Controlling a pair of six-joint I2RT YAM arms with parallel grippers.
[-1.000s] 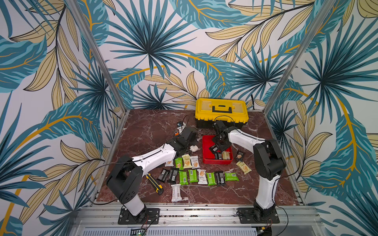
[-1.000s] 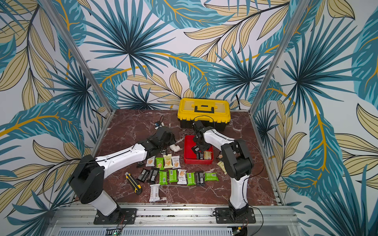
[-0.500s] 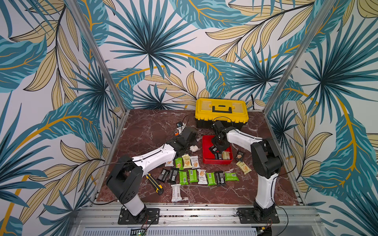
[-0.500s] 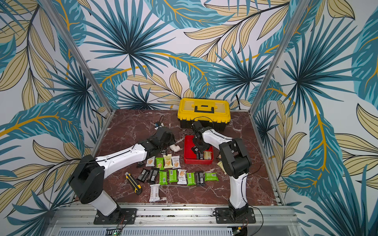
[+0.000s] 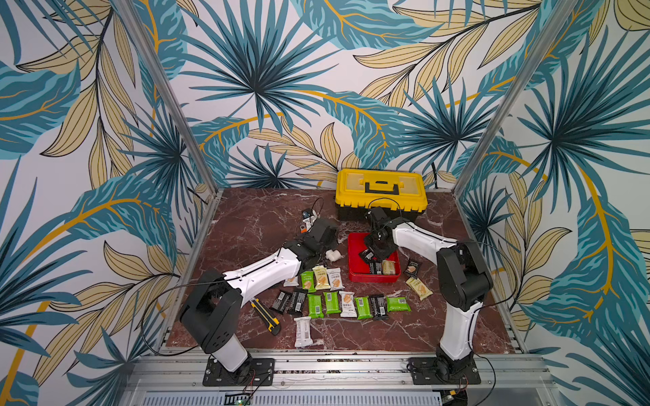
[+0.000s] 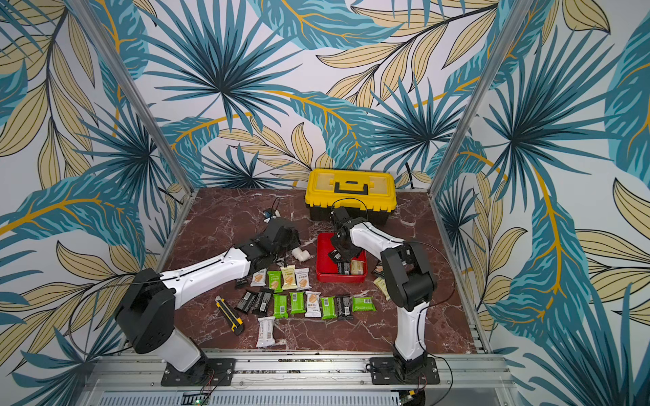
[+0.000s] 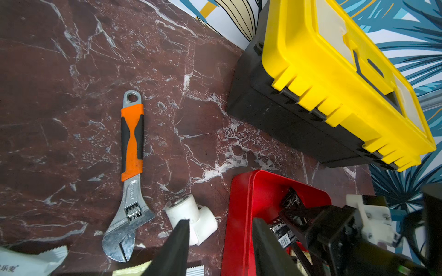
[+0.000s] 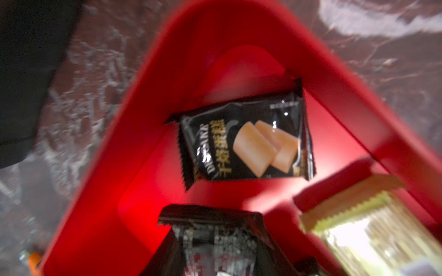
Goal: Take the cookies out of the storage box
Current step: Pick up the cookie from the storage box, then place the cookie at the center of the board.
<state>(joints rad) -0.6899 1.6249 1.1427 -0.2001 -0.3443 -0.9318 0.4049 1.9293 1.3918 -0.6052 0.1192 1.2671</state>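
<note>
The red storage box (image 5: pixel 373 278) sits on the brown marble surface (image 5: pixel 260 225), right of centre and just on the near side of a yellow toolbox (image 5: pixel 380 191). The right claw (image 5: pixel 370 252) reaches down into the box from the far side. It is closed on a black cookie packet (image 8: pixel 212 235), which tilts up off the box floor. Also inside the box lie a second black packet (image 8: pixel 246 141) picturing a tan biscuit and a cream packet (image 8: pixel 354 215).

The left claw (image 7: pixel 220 221) hangs just left of the box, near a white pipe elbow (image 7: pixel 191 215). Its fingers (image 7: pixel 178 241) are moderately apart with nothing between them.

The other cookies (image 5: pixel 346 304) lie on the surface on the near side of the box, in two rough rows of green, white, cream and black packets. One white packet (image 5: pixel 303 331) lies nearer again, and two more packets (image 5: pixel 418 288) lie right of the box. A yellow-and-black utility knife (image 5: pixel 265 313) lies left of the rows, beside the left arm. An orange-handled wrench (image 7: pixel 132 148) lies on the far side of that arm.
</note>
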